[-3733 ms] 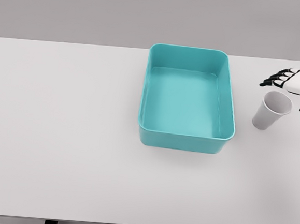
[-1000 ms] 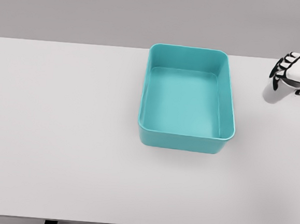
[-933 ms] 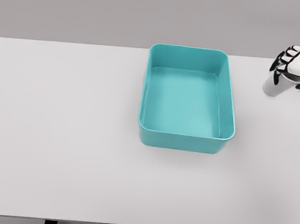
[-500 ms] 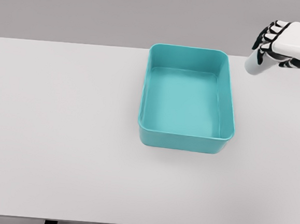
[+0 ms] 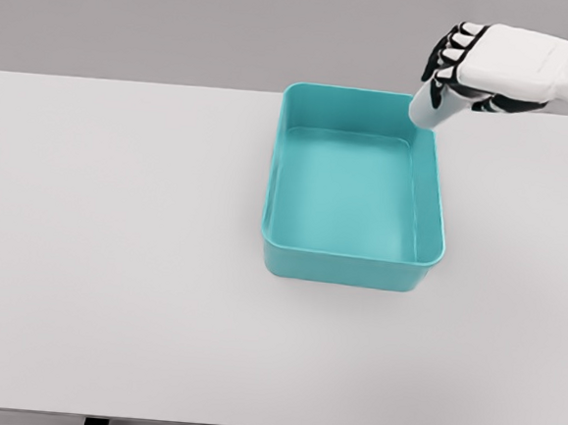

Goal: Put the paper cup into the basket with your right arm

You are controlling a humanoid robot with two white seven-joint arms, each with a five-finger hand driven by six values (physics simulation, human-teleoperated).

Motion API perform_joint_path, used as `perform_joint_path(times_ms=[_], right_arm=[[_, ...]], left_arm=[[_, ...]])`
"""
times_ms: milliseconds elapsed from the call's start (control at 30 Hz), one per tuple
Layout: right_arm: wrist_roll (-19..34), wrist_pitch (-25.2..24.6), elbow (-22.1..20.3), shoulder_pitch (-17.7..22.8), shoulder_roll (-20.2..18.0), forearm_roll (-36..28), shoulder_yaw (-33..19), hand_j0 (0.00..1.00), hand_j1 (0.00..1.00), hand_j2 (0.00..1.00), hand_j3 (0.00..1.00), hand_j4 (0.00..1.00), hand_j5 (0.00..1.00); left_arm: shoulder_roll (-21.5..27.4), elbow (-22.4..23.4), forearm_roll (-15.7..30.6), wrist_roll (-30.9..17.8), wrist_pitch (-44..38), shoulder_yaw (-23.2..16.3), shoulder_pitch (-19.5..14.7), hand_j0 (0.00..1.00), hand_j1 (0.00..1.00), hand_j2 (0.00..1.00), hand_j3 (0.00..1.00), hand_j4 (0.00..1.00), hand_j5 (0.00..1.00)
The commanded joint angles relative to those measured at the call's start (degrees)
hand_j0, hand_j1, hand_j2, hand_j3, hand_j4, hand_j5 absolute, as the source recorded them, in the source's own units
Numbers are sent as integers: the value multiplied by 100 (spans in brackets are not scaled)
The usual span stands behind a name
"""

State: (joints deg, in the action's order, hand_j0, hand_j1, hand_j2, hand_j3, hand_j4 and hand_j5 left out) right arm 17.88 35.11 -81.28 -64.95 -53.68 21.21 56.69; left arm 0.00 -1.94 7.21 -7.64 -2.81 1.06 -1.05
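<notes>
While fingers (image 5: 452, 56) pinch paper cup (image 5: 432, 108), teal basket (image 5: 351, 267) on white table (image 5: 113, 258); grey wall (image 5: 181, 17)

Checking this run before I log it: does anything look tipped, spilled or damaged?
Nothing stands out. The right robot hand holds the paper cup over the far right corner of the basket, which sits flat and intact.

White paper cup (image 5: 430, 108) held up in the air, tilted, over the far right corner of the blue-green basket (image 5: 350, 268), basket open on the white table
</notes>
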Motion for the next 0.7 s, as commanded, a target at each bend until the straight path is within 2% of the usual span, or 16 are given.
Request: perform_joint_path(times_ms=[0,167,333,500,667], right_arm=[[5,-11,33,0,217,23,35,46,46,46,46,46,46],[31,-11,217,0,700,225,263,46,46,46,46,46,46],[40,-11,349,0,868,260,448,46,46,46,46,46,46],[49,-11,552,0,1202,392,518,49,49,49,49,49,49],[49,-11,622,18,1272,471,632,51,51,51,51,51,51]], left_arm=[[0,1,8,-1,0,0,0,100,100,100,100,100,100],[0,1,8,-1,0,0,0,100,100,100,100,100,100],[0,1,8,-1,0,0,0,100,100,100,100,100,100],[0,1,-1,-1,0,0,0,100,100,100,100,100,100],[0,1,8,-1,0,0,-9,100,100,100,100,100,100]])
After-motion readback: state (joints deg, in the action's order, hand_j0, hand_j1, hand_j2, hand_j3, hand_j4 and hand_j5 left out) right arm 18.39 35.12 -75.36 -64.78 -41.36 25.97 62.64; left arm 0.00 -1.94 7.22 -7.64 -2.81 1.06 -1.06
